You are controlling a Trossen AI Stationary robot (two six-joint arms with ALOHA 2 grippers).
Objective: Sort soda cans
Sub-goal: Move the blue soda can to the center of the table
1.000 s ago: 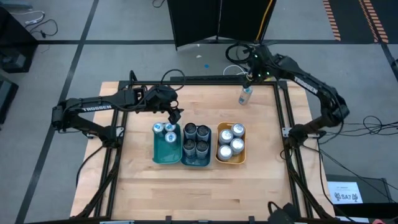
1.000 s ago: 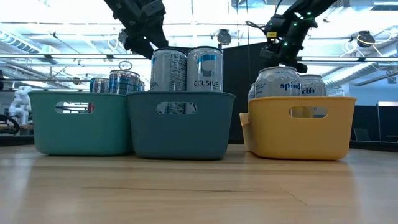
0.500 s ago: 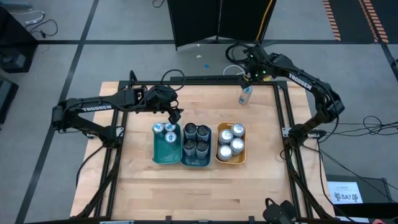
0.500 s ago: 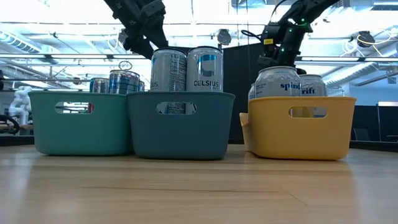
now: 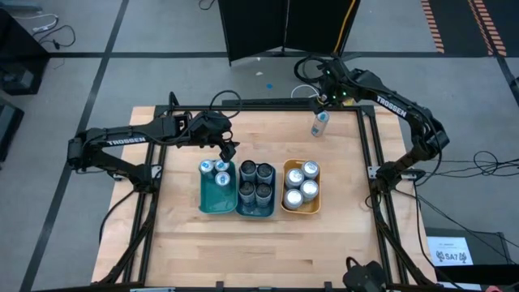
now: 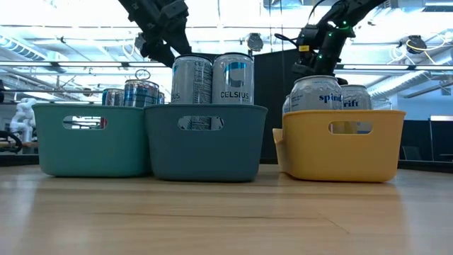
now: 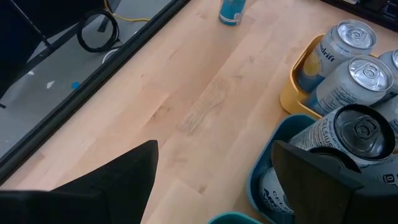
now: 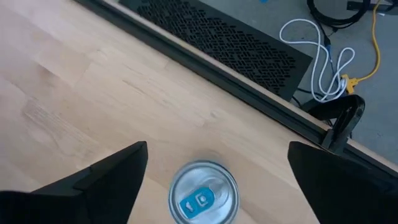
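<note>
Right gripper [image 5: 323, 100] hovers above 1 lone soda can [image 5: 320, 124] standing at the table's [image 5: 178, 243] far edge, fingers spread wide with the can top between them, untouched. Left gripper [image 5: 229, 152] hangs open over the trays: 3 cans in the teal tray [image 5: 216, 199], 4 in the blue tray [image 5: 256, 212], 4 in the orange tray [image 5: 301, 208].

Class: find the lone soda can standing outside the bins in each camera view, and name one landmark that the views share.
High view: lone soda can near the table's far edge, under the right gripper.
Low view: not visible.
Left wrist view: far off on the wood.
Right wrist view: between the fingers.
Shared landmark: wooden table top.
</note>
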